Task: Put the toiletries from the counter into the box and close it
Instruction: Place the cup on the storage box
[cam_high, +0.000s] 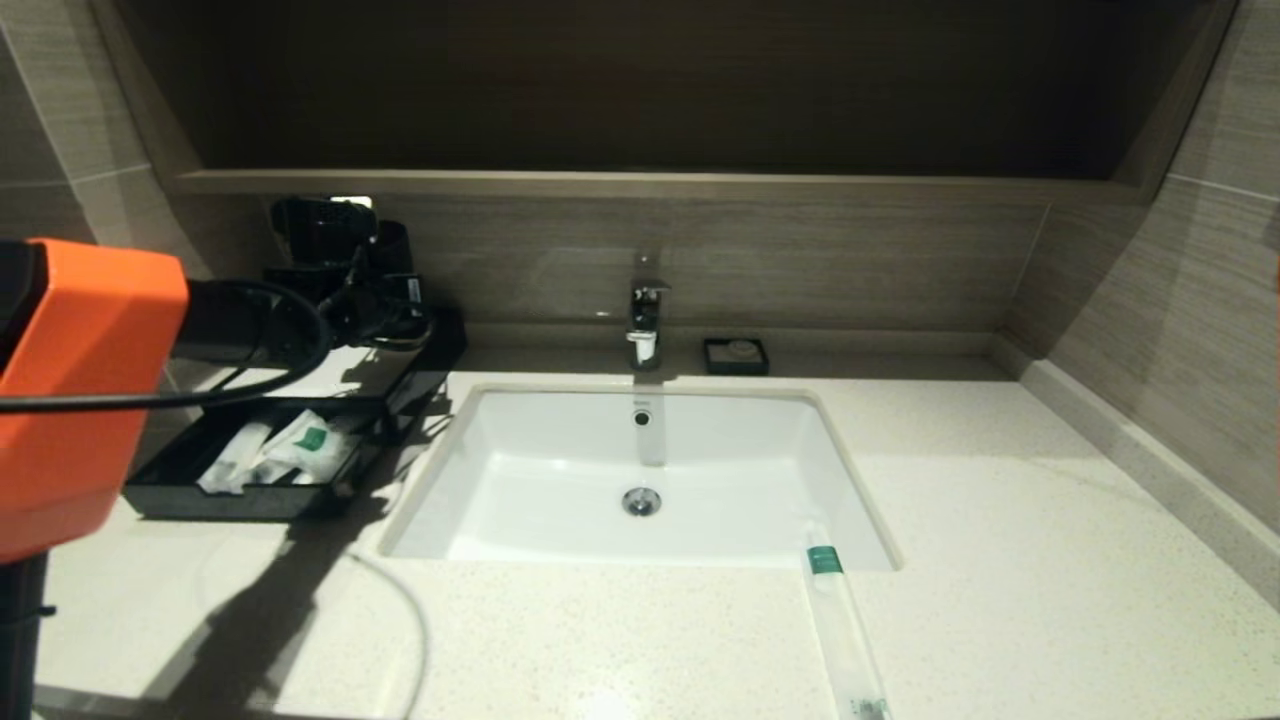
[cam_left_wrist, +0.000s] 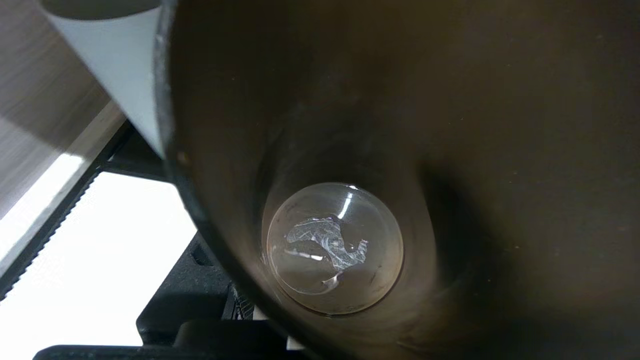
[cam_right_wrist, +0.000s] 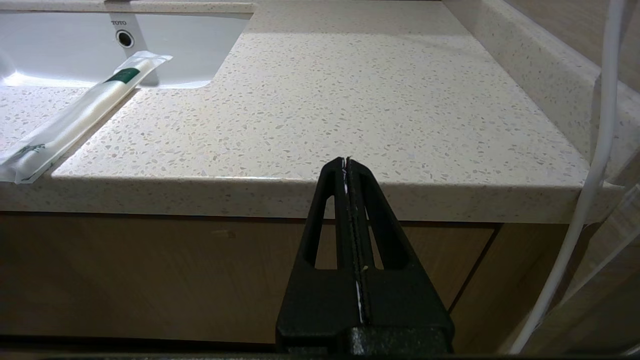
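One long sachet (cam_high: 840, 630) with a green label lies on the counter (cam_high: 1030, 520) by the sink's front right corner; it also shows in the right wrist view (cam_right_wrist: 85, 115). The black box (cam_high: 170, 495) stands at the left with its front drawer pulled out and several sachets (cam_high: 300, 445) inside. My left gripper (cam_high: 385, 305) is over the box's white top panel (cam_high: 335, 365), shut on the dark cup (cam_left_wrist: 350, 125), whose inside fills the left wrist view. One black finger (cam_left_wrist: 200, 295) lies along the cup's outer wall. My right gripper (cam_right_wrist: 346, 162) is shut and empty, in front of the counter's front edge.
The white sink (cam_high: 650, 460) is set in the middle of the counter, with a faucet (cam_high: 645, 320) and a small black soap dish (cam_high: 735, 355) behind it. A white cup (cam_left_wrist: 120, 55) stands beside the dark one. A white cable (cam_high: 405, 610) trails over the front left counter.
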